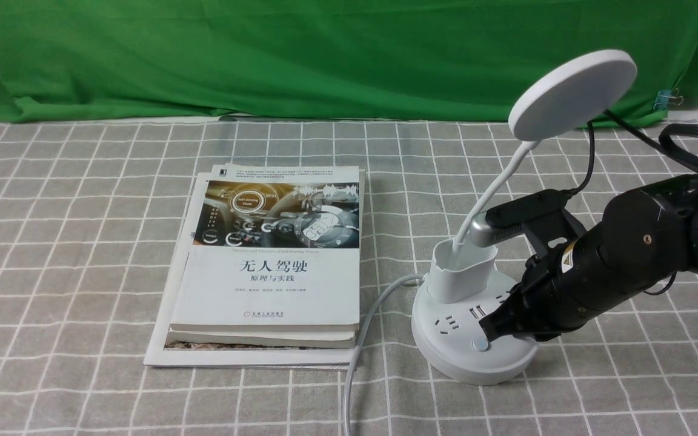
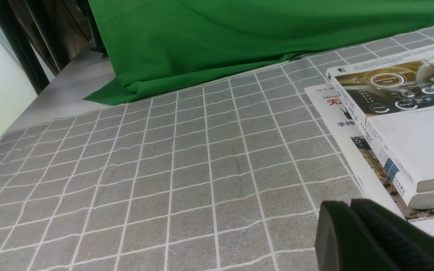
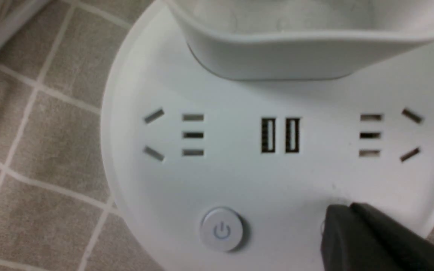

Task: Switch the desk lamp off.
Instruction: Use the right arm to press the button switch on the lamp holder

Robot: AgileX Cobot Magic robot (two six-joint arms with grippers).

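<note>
The white desk lamp stands at the right of the table, its flat round head [image 1: 572,94] raised on a thin bent neck above a small cup holder [image 1: 461,269]. Its round base [image 1: 446,339] carries sockets, two USB ports and a round power button [image 1: 480,345]. My right gripper [image 1: 489,330] is shut and empty, its tip low over the base right beside that button. In the right wrist view the shut tip [image 3: 347,210] sits a short way from the power button [image 3: 221,229]; whether it touches the base I cannot tell. My left gripper [image 2: 350,207] is shut, holding nothing.
A stack of books [image 1: 270,266] lies left of the lamp on the grey checked tablecloth [image 1: 70,254]. The lamp's white cable [image 1: 358,351] runs between books and base toward the front edge. A green cloth [image 1: 325,54] hangs behind. The books' corner [image 2: 409,124] is well away from my left gripper.
</note>
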